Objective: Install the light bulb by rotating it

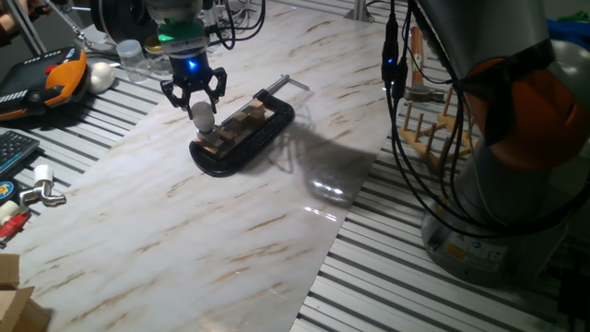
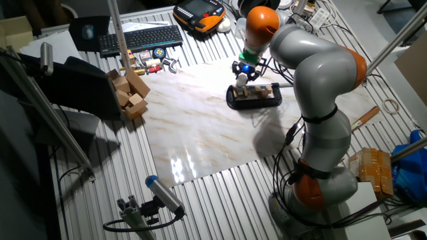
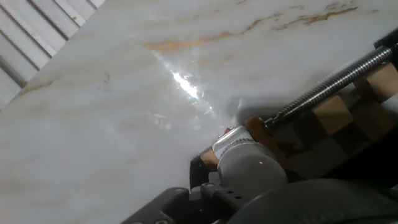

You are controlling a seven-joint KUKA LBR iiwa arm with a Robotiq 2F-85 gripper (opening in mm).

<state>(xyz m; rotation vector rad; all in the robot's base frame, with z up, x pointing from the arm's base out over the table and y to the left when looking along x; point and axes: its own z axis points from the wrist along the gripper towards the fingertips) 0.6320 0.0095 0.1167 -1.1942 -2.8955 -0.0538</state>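
Bulb (image 3: 249, 167) sits low in the hand view, upright at the clamp's (image 1: 241, 135) end. Fingers (image 1: 214, 88) grip its globe above the surface (image 1: 184, 231).

1 bulb (image 1: 201, 114) | 1 gripper (image 1: 194, 98) | 1 clamp (image 1: 241, 138), at 3 o'clock of the bulb | 1 marble board (image 1: 184, 231) | 1 keyboard (image 2: 140, 39) | 1 dish rack (image 1: 433, 129)
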